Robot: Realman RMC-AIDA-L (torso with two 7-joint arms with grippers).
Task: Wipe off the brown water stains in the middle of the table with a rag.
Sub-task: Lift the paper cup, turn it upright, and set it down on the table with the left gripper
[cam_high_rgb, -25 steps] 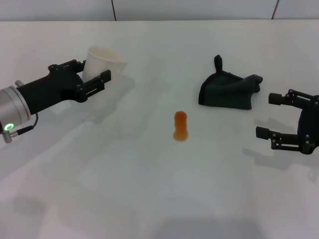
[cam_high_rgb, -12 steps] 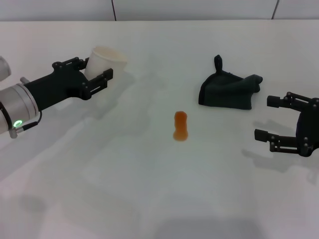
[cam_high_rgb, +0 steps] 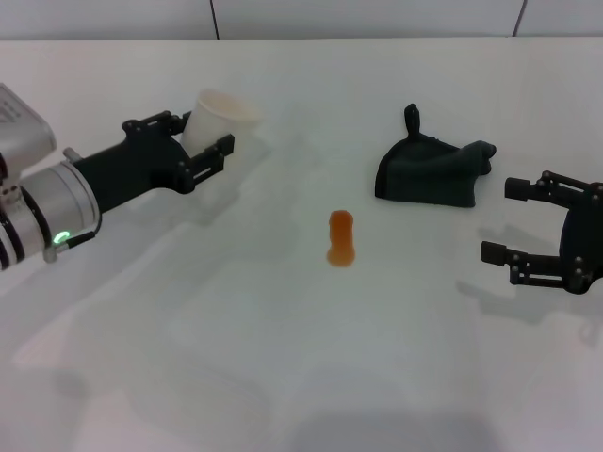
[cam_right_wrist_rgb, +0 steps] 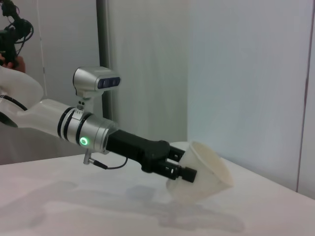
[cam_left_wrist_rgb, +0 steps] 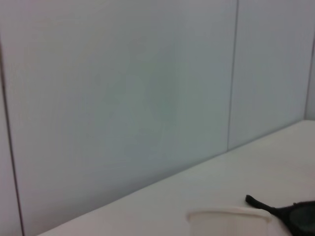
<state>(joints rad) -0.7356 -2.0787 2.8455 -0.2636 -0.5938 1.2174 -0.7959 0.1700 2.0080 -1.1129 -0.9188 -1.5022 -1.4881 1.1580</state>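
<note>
While the brown water stains [cam_high_rgb: 341, 239] lie unwiped near the middle of the table [cam_high_rgb: 283, 377], the rag [cam_high_rgb: 429, 171] sits crumpled just behind and to the right of that puddle, apart from it and untouched. The right gripper [cam_high_rgb: 526, 228] hovers to the right of the puddle and a little nearer the robot than the rag, its fingers spread wide and holding nothing. The left gripper [cam_high_rgb: 203, 153] is up off the table, behind and well to the left of the puddle, its fingers closed on a white cup [cam_high_rgb: 215, 117] that is tipped over, mouth pointing away from the arm — the right wrist view shows the same tilt [cam_right_wrist_rgb: 199, 172].

The step in hand looks to be moving the cup; fetching the rag is still to come, and the right gripper is the one placed for it. To do it well, it should come down over the thick bunched part of the cloth, not the thin knotted tail at the back, and close deep enough to gather several folds. Then it should drag the cloth flat across the puddle, starting from the rag's side of it, pressing evenly — a lifted edge would likely smear rather than soak. The tilted cup is best kept well clear of the puddle, lest anything drip.
</note>
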